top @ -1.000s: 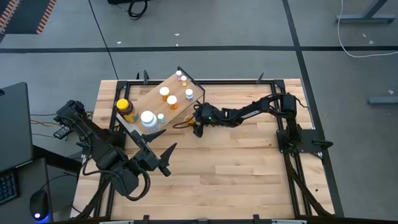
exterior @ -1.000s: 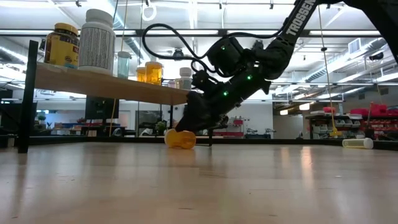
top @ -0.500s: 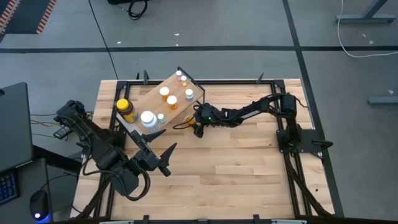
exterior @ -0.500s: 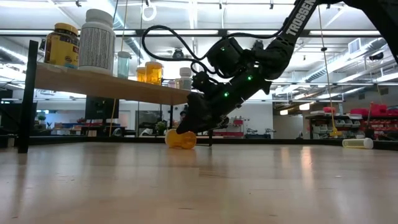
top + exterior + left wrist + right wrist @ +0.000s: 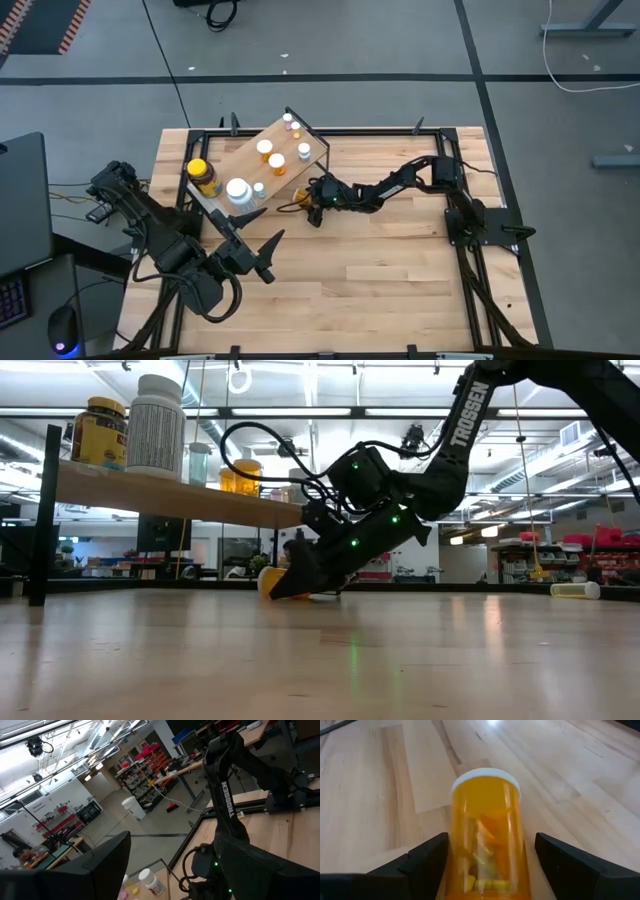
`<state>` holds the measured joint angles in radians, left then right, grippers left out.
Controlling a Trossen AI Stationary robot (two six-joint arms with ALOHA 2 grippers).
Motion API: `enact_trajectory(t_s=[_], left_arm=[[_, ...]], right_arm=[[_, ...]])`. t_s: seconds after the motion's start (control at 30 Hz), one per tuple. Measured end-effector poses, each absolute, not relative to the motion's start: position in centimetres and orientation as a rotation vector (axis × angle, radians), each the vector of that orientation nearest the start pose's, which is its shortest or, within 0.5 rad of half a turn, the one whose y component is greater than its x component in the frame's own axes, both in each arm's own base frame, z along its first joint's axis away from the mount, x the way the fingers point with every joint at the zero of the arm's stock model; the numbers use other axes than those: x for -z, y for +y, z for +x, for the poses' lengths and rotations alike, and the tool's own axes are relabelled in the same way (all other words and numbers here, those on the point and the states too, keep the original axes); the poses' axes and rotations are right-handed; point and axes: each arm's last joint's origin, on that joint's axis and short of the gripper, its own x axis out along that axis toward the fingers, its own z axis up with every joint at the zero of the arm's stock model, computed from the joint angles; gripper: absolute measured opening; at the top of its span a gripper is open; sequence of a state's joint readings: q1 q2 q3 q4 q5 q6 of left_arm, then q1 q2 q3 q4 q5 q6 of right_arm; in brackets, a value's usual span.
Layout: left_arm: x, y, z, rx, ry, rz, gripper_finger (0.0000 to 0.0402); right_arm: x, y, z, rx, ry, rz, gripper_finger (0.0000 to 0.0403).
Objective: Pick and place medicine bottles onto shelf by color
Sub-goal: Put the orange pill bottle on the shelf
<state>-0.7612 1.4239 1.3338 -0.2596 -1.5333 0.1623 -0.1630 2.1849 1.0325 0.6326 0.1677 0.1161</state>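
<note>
Orange vial (image 5: 487,840) lies on its side between right tool's (image 5: 487,857) spread fingers — ungripped.

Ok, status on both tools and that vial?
Right tool open, straddling orange vial, lying on tabletop beside shelf. Left tool open, waiting near front. Nothing blocking.

We see an orange vial (image 5: 486,840) of glossy, see-through plastic with a smooth white plastic cap, lying on a tabletop (image 5: 380,795) of pale wood strips with a smooth, lightly sheened finish. The right gripper (image 5: 485,870) has matt black fingers (image 5: 427,860) that look like hard plastic. The shelf (image 5: 250,160) is a light, matt plywood board on a thin black metal frame.
</note>
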Motion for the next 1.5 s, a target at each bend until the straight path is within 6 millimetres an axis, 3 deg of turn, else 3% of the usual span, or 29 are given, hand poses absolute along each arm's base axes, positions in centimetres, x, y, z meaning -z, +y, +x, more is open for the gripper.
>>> enact_trajectory(t_s=[0.3,0.67,0.93,1.07,1.27,1.5], left_arm=[[-37.9,-18.3,23.4,-0.753,0.209,0.480,0.0293],[-37.9,-18.3,23.4,-0.753,0.209,0.480,0.0293],[-37.9,-18.3,23.4,-0.753,0.211,0.484,0.0293],[-37.8,-18.3,23.4,-0.752,0.217,0.498,0.0293],[-37.7,-18.2,23.3,-0.747,0.242,0.558,0.0293],[-37.7,-18.2,23.4,-0.748,0.245,0.563,0.0293]], right_arm=[[-7.7,-5.9,40.5,0.325,0.519,0.014,0.0300],[-7.7,-5.2,40.6,0.285,0.534,-0.048,0.0183],[-8.1,-4.8,40.4,0.270,0.554,-0.058,0.0200],[-9.6,-3.6,39.9,0.207,0.618,-0.060,0.0203],[-14.0,-1.0,38.7,0.143,0.647,-0.081,0.0200],[-18.1,1.5,37.2,0.081,0.551,-0.091,0.0199]])
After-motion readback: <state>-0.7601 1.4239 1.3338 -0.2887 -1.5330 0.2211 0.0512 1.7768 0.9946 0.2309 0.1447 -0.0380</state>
